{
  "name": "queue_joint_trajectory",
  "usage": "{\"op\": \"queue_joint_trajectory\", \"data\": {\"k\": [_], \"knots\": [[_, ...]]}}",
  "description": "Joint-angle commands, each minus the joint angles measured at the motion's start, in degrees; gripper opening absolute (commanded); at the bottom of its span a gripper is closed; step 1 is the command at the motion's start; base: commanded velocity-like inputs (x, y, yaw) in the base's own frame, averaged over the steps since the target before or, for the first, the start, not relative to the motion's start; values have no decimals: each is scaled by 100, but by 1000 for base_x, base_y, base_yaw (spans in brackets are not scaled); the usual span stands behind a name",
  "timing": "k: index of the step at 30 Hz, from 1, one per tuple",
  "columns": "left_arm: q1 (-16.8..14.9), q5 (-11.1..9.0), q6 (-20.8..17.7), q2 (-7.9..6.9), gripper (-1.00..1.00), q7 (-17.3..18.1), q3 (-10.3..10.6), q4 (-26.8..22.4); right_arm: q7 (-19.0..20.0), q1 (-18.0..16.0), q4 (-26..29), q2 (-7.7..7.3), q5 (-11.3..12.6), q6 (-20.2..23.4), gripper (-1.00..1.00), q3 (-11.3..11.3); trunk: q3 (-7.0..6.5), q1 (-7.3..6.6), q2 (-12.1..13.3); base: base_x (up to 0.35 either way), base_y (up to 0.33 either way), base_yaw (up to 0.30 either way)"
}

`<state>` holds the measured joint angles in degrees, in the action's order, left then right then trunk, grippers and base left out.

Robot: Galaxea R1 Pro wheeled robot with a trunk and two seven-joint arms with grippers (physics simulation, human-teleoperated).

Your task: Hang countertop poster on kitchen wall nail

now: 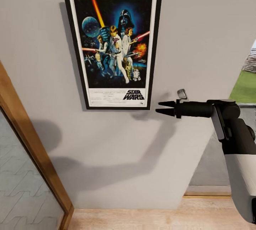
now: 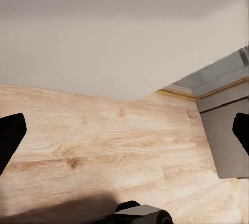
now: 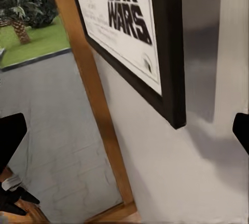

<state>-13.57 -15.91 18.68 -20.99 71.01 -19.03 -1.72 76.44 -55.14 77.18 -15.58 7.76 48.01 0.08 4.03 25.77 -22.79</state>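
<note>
Right arm: I hold it out level from the right of the head view, forearm pointing across toward the wall.
Right gripper (image 1: pixel 166 108): my two black fingers are spread wide, nearly parallel, with nothing between them; the tips sit just off the poster's lower right corner, not touching it.
Left gripper (image 2: pixel 124 135): my wrist camera shows both fingertips spread wide at the picture's edges, empty, over the wooden floor (image 2: pixel 104 146).
Poster (image 1: pixel 113 47): one, flat against the grey wall (image 1: pixel 199 27), upright though slightly skewed in the head view; its black corner (image 3: pixel 174 112) sits close in my right wrist camera.
Small metal fitting (image 1: pixel 181 94): one, on my right gripper.
Wooden frame (image 1: pixel 32 144): one, left of the poster.
</note>
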Motion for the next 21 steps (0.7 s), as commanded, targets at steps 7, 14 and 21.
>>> {"op": "queue_joint_trajectory", "data": {"k": [7, 14, 21], "knots": [[-6, 16, 31, -1, 100, 18, -22, 9, 10, -5, -1, 0, 30, 42, 100, 1, 13, 1, -13, -259, -118, 0], [-6, 15, 31, -9, 100, 18, -22, 5, 39, 1, -1, -6, 43, 40, 100, 4, 13, 1, -13, -68, -17, 0], [-6, 10, 22, -10, 100, 18, -22, 5, 297, 1113, 13, -7, 49, -365, 100, -249, 13, 1, -13, -166, 29, 0]]}}
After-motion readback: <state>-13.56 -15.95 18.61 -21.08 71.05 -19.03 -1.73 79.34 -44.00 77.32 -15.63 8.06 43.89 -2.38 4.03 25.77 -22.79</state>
